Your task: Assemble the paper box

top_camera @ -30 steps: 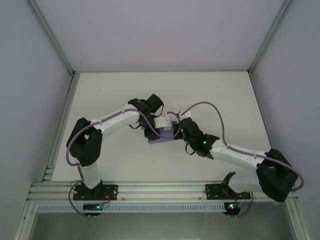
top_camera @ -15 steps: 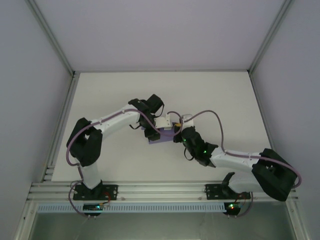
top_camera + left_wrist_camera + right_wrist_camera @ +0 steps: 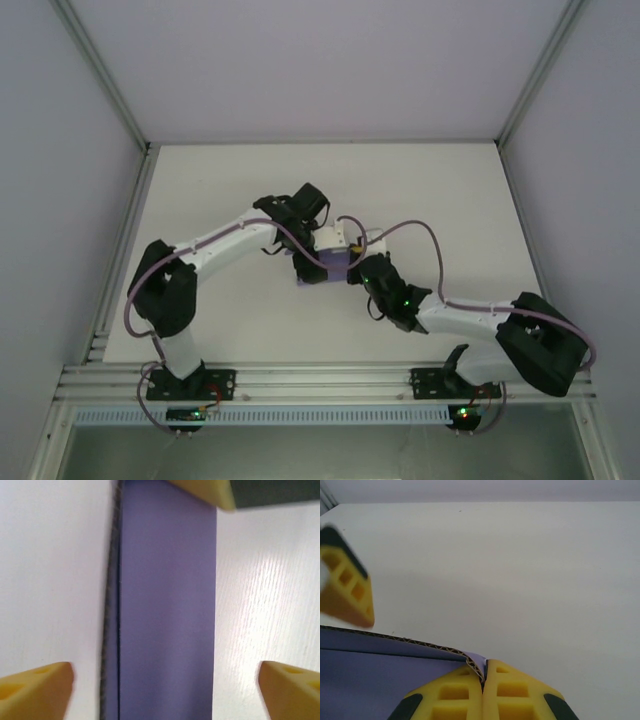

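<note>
Two arms are bolted at the near edge of the white bench [image 3: 230, 320], the left arm [image 3: 225, 240] and the right arm [image 3: 465, 318]. Both bend inward to meet at one thing, a lilac-purple paper box [image 3: 330, 270] of thin corrugated card held up over the middle of the bench.

Nearest me, the right gripper [image 3: 356, 272] reaches the box's right side from the near right. In its wrist view the yellow jaws are pressed together, and the box's brown fluted edge curls down into the seam between them, so they are clamped on that edge of the card.

Just left of it, the left gripper [image 3: 308, 262] hangs over the box's left part, pointing down. In its wrist view the yellow jaws stand wide apart, one on each side of the box, with bench showing between each tip and the card. There the box runs as a long purple strip with a dark edge along its left side, and a yellow-and-black jaw of the right gripper sits at its far corner.

Beyond the box the bench runs back to the pale walls [image 3: 300, 70].
</note>
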Tool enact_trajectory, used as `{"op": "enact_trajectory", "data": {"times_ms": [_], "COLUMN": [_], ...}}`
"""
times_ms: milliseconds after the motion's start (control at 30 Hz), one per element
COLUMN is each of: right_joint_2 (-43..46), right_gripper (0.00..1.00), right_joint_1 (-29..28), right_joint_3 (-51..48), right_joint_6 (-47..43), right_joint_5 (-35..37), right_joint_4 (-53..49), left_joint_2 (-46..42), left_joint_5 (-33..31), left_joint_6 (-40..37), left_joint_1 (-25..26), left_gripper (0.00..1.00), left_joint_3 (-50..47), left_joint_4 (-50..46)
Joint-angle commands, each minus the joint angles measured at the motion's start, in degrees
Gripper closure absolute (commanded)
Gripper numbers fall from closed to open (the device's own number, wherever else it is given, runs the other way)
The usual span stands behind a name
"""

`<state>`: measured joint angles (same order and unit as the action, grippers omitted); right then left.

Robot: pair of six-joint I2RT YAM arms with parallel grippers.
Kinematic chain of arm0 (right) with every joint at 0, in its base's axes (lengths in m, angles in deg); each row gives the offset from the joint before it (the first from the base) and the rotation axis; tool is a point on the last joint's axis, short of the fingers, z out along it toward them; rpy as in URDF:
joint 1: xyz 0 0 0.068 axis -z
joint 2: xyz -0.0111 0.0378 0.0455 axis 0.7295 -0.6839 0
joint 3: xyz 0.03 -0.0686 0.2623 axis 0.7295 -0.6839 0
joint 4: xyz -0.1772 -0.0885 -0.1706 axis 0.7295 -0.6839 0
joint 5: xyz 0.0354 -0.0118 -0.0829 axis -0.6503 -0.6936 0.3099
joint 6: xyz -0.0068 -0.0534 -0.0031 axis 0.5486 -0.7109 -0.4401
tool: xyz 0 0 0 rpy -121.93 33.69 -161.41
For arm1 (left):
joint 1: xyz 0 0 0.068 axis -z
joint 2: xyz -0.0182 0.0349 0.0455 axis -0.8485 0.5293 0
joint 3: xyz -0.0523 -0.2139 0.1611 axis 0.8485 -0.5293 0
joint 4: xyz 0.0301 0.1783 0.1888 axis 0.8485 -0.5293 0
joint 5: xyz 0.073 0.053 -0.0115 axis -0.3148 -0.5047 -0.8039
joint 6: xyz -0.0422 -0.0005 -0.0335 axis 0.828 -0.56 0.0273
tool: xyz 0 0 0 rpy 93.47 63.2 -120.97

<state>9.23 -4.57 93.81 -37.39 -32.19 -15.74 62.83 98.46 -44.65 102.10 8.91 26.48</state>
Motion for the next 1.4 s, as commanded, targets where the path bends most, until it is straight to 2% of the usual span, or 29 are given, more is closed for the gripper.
{"op": "enact_trajectory", "data": {"times_ms": [0, 100, 200, 333, 533, 600, 733, 867, 1033, 1133, 1200, 1367], "right_joint_2": [-2.15, -1.53, -0.51, 0.17, -1.23, -1.25, -0.91, -0.78, -0.55, -0.39, -0.41, -0.05], "right_gripper": [1.0, 1.0, 1.0, 1.0, 1.0, 1.0, 1.0, 1.0, 1.0, 1.0, 1.0, 1.0], "right_joint_1": [-1.6, -2.35, -2.63, -2.77, -2.55, -2.55, -2.55, -2.54, -2.55, -2.55, -2.57, -2.62], "right_joint_3": [-1.27, 0.31, 1.78, 3.88, 5.42, 5.92, 6.32, 6.46, 6.62, 6.46, 6.52, 6.45], "right_joint_6": [-1.24, -1.61, -1.33, 0.48, 0.23, 0.39, 0.5, 0.32, 0.15, 0.32, 0.41, 0.43], "right_joint_5": [-0.71, -0.4, -1.39, -3.36, -4.64, -4.49, -4.28, -4.43, -4.42, -4.46, -4.57, -4.06], "right_joint_4": [-12.52, -14.7, -17.25, -22.73, -24.54, -24.93, -25.0, -25.41, -26.17, -25.75, -25.92, -26.05], "left_joint_2": [-4.32, -7.59, -12.54, -19.53, -24.92, -25.01, -23.43, -21.73, -21.28, -20.5, -19.73, -18.76], "left_joint_5": [-0.29, -5.06, -10.71, -12.44, -5.59, -3.65, -3.73, -3.82, -1.68, -1.55, -1.43, -1.03], "left_joint_6": [1.13, 3.66, 9.8, 18.57, 21.99, 21.71, 21.23, 22.16, 21.61, 21.64, 21.6, 23.34], "left_joint_1": [0.29, -0.05, -2.11, -5.29, -5.57, -5.57, -5.71, -6.03, -6.31, -6.27, -6.29, -6.23], "left_gripper": [0.0, 0.0, 0.01, 0.2, 0.39, 0.39, 0.43, 0.59, 0.6, 0.65, 0.71, 0.96], "left_joint_3": [-0.29, -2.69, -6.58, -12.94, -19.12, -19.62, -19.5, -18.5, -18.71, -18.08, -17.52, -16.9], "left_joint_4": [0.34, 1.88, 3.57, 3.9, 8.24, 8.58, 9.16, 9.83, 10.61, 10.67, 10.3, 9.8]}}
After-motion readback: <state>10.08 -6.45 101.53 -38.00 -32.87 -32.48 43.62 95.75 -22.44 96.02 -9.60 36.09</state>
